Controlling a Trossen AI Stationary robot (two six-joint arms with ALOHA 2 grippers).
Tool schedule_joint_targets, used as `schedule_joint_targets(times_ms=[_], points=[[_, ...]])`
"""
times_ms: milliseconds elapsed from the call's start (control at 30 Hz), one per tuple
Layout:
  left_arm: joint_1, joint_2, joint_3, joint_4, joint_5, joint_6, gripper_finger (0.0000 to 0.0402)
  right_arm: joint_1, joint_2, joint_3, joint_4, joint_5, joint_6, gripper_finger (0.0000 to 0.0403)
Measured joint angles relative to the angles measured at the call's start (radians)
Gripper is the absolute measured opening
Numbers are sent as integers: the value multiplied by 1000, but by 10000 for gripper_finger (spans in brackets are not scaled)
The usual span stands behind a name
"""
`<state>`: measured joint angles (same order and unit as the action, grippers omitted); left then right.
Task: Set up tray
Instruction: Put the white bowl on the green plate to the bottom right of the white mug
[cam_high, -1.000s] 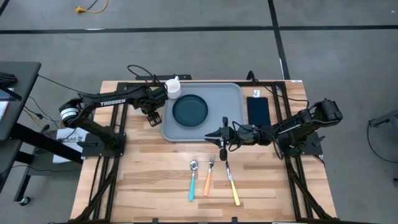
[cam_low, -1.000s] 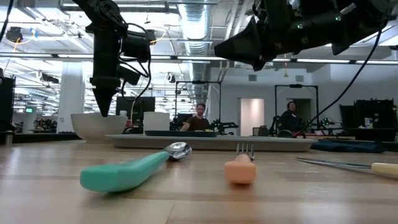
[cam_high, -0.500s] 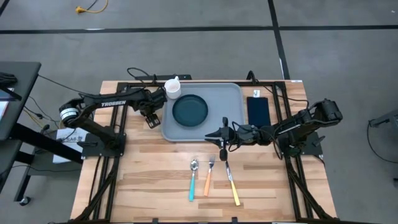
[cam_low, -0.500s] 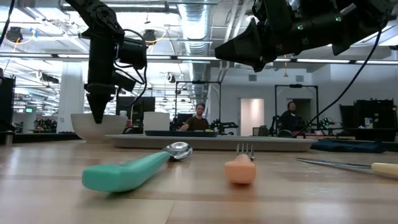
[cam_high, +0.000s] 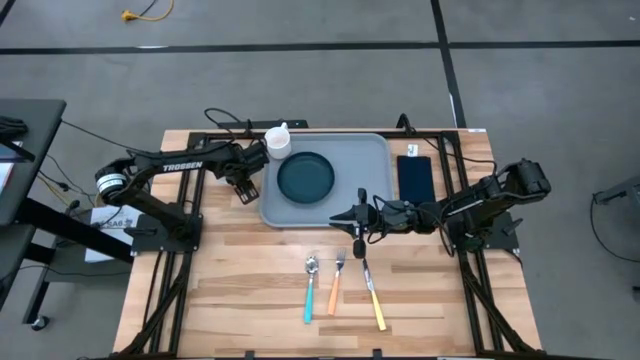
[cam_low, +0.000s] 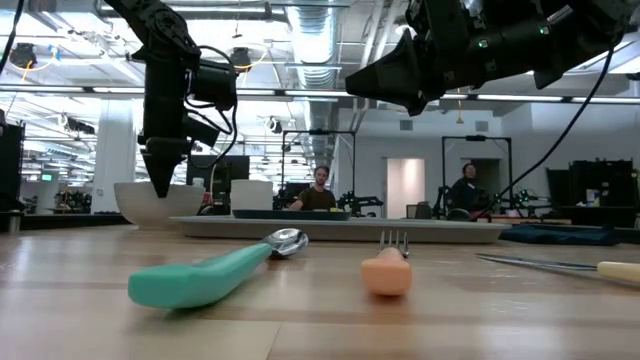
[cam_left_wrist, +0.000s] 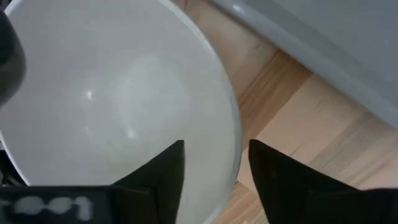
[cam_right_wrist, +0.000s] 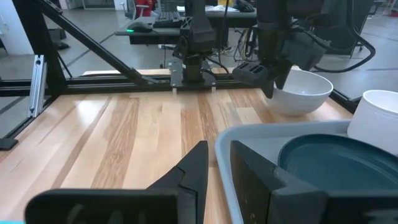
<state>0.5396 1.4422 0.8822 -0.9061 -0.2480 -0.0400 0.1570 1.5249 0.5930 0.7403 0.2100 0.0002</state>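
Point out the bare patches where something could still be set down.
On the tray, the strip right of the teal plate is bare. The table lies bare left of the spoon and right of the knife. Crowded: the tray's left edge, with cup, white bowl and left gripper.

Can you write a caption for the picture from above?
Left gripper hovers beside the tray; right gripper waits above the cutlery.

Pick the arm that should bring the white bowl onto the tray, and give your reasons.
Left. The left gripper hangs right over the white bowl, jaws parted astride its rim, beside the tray. The right gripper sits at the tray's opposite edge, farther from the bowl.
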Motion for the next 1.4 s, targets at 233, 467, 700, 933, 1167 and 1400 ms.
schedule_joint_targets(times_ms=[233, 467, 700, 933, 1167, 1400], points=[[0, 0, 0, -6, 5, -15, 74, 0, 0, 0, 0, 0, 0, 62], [-1, 0, 0, -35, 6, -43, 17, 0, 0, 0, 0, 0, 0, 62], [-18, 0, 1, -79, -7, -71, 6, 0, 0, 0, 0, 0, 0, 62], [-88, -1, 56, -176, -48, -122, 2, 0, 0, 0, 0, 0, 0, 62], [-252, -3, 217, -239, -38, -183, 4, 0, 0, 0, 0, 0, 0, 62], [-393, -2, 410, -222, 58, -160, 3, 1, 0, 0, -8, 0, 0, 62]])
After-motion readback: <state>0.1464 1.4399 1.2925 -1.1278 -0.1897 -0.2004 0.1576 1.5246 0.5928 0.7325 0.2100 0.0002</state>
